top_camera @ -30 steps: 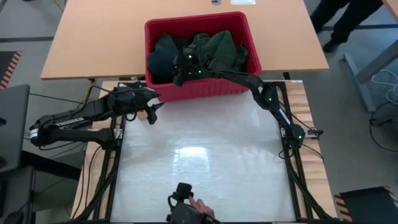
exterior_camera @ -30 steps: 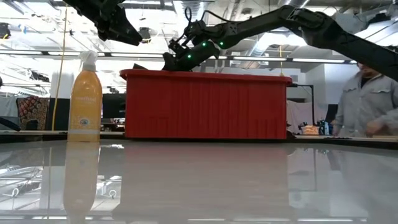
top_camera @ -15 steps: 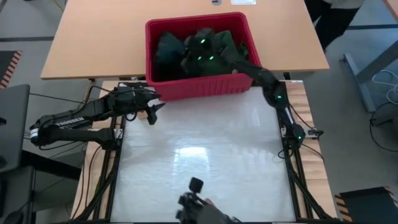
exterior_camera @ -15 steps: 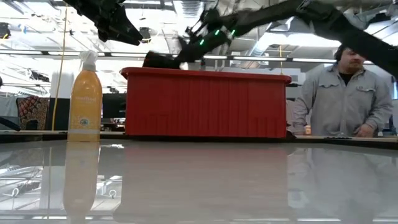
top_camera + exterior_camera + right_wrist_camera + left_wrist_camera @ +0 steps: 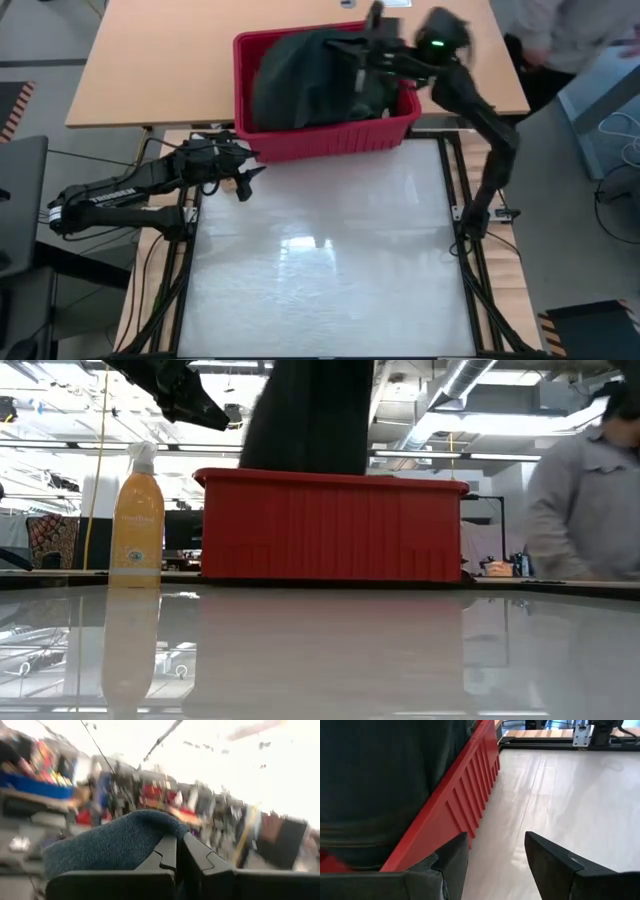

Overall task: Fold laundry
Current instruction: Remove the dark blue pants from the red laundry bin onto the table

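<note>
High view, bench (image 5: 320, 280): bare white top, nothing laid out.
Red bin (image 5: 330, 140): at the far edge.
Garment (image 5: 305, 75): hangs long-axis vertical from the right claw (image 5: 372, 30), clamped on its top above the bin.
Left claw (image 5: 245, 180): fingers apart, waiting beside the bin.

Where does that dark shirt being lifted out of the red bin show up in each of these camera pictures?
High view: the shirt hangs over the red bin, top centre, pinched by the right gripper.
Low view: a dark column rising above the bin's rim, top centre.
Left wrist view: dark cloth behind the bin's ribbed wall.
Right wrist view: a fold clamped between the shut fingers.
Shared landmark: the red bin, though the right wrist view misses it.
</note>
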`<state>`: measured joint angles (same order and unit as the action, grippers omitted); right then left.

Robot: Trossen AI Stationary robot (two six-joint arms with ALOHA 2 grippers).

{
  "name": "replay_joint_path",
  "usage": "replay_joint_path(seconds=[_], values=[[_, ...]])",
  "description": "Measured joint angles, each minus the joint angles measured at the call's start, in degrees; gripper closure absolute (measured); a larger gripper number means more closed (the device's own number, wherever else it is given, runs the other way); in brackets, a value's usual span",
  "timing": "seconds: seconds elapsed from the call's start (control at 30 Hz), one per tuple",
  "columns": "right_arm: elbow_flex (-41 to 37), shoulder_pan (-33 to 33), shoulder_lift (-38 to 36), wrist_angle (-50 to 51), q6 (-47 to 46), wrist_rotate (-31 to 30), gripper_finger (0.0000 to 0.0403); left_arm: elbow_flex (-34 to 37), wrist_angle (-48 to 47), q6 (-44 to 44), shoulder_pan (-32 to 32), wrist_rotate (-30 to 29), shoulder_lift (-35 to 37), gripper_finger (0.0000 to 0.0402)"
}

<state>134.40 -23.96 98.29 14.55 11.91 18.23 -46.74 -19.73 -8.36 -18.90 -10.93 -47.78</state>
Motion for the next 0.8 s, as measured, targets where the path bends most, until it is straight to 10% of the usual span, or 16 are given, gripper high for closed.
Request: replay_joint_path(seconds=[0.27, 0.53, 0.8], values=[[0.3, 7.0, -11.0, 2.1, -0.2, -3.3, 0.0376, 0.1, 2.6, -2.4, 0.0, -0.2, -1.6, 0.0216], [-2.4, 14.9, -20.3, 36.9, 1.9, -8.3, 0.0376, 0.1, 3.4, 7.1, 0.6, 3.1, -2.6, 0.0217], [-32.4, 23.2, -29.2, 42.6, -7.7, -10.9, 0.0376, 0.1, 3.6, 24.9, 5.1, 2.8, -6.7, 0.0217]])
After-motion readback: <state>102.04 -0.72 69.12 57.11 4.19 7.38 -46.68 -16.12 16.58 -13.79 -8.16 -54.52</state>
